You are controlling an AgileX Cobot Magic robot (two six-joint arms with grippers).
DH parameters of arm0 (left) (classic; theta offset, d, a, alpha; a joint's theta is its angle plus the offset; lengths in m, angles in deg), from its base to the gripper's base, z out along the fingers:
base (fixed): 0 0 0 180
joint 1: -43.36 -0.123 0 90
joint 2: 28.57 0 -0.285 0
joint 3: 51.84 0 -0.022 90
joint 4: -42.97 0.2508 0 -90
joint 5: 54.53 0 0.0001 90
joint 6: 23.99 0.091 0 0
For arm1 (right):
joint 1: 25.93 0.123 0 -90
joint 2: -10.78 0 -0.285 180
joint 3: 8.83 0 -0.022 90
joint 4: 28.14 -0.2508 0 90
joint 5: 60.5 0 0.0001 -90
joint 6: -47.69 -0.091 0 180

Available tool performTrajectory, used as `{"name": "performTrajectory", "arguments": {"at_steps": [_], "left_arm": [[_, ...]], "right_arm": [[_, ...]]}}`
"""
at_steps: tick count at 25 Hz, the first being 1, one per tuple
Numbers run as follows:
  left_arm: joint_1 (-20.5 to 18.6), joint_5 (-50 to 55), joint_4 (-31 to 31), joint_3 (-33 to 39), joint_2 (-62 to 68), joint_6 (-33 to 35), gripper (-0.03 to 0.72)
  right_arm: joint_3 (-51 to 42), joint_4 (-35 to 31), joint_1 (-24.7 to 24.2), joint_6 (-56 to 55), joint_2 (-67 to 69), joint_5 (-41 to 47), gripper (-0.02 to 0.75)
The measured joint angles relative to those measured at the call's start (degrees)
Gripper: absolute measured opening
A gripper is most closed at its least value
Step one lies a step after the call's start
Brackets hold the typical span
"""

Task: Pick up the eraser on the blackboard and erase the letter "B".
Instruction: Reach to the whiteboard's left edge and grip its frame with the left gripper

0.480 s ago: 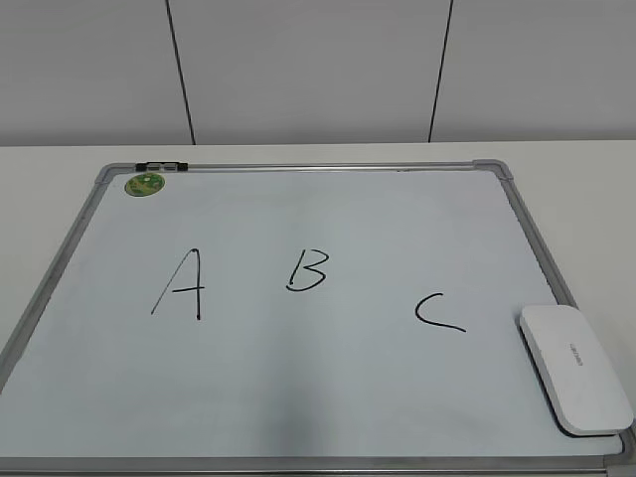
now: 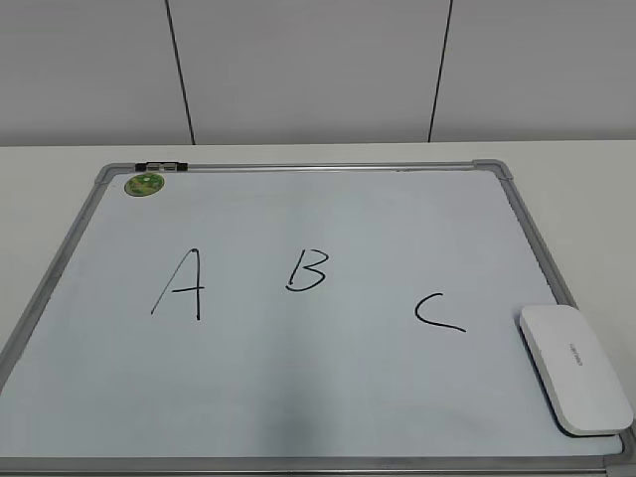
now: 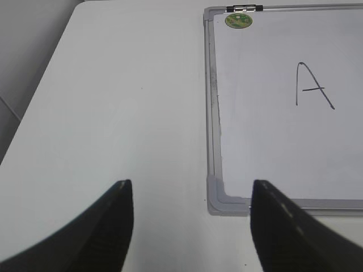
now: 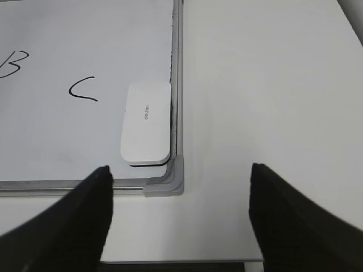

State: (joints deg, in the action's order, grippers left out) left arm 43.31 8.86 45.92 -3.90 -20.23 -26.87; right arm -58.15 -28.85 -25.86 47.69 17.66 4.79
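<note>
Blackboard (image 2: 328, 388) lies flat on the white table (image 2: 576, 159) in the exterior view, with the eraser (image 2: 574, 369) resting in its near right corner, just right of the "C" (image 2: 438, 312). The letter "B" (image 2: 307, 269) sits mid-board between the "A" (image 2: 182, 284) and the "C". A green sticker (image 2: 145, 184) and a small marker (image 2: 162, 166) mark the far left corner.

Left wrist view: the left gripper (image 3: 191, 195) hangs with fingers spread, holding nothing, above the board's near left corner.

Right wrist view: the right gripper (image 4: 181, 181) is likewise spread wide and empty, above the near right corner, the eraser just beyond it against the frame.
</note>
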Motion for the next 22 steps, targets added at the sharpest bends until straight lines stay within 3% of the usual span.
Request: {"name": "performTrajectory", "arguments": {"at_steps": [13, 22], "left_arm": [[0.24, -3.74, 1.89, -2.51, 2.06, 0.0, 0.473], [0.84, -8.55, 1.92, -8.63, 25.61, 0.0, 0.473]], "right_arm": [[0.0, 0.0, 0.0, 0.0, 0.0, 0.0, 0.555], [0.0, 0.0, 0.0, 0.0, 0.0, 0.0, 0.555]]}}
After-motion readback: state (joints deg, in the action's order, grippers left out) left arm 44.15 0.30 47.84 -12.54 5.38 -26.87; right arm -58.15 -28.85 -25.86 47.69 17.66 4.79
